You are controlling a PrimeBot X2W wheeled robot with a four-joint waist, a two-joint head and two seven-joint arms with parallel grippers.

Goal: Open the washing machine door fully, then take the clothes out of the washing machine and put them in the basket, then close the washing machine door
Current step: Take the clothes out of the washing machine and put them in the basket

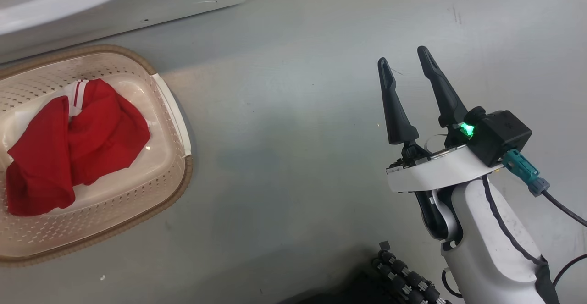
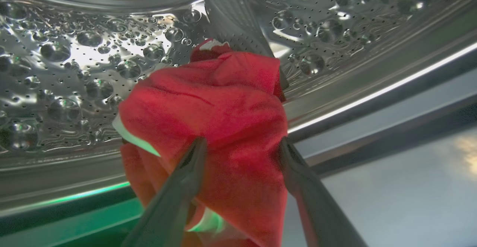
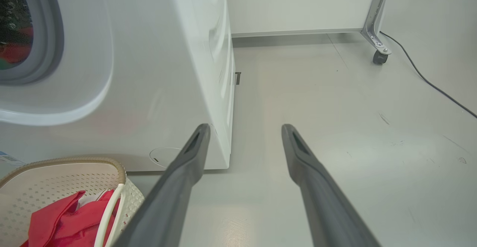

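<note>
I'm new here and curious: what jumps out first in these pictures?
A bright red soft garment sits in the shiny perforated steel drum, between the dark fingers of the open left end effector. Another red garment with white stripes lies in the cream plastic basket at the head view's left.

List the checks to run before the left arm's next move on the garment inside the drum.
1. Left gripper open, fingers astride the red garment in the drum: ok.
2. Red garment actually pinched: not ok, the jaws stand wide.
3. Basket has room beside the second garment lying in it: ok.
4. Right gripper open, empty, off to the side of the basket: ok.
5. Washing machine door fully open: cannot tell.
</note>
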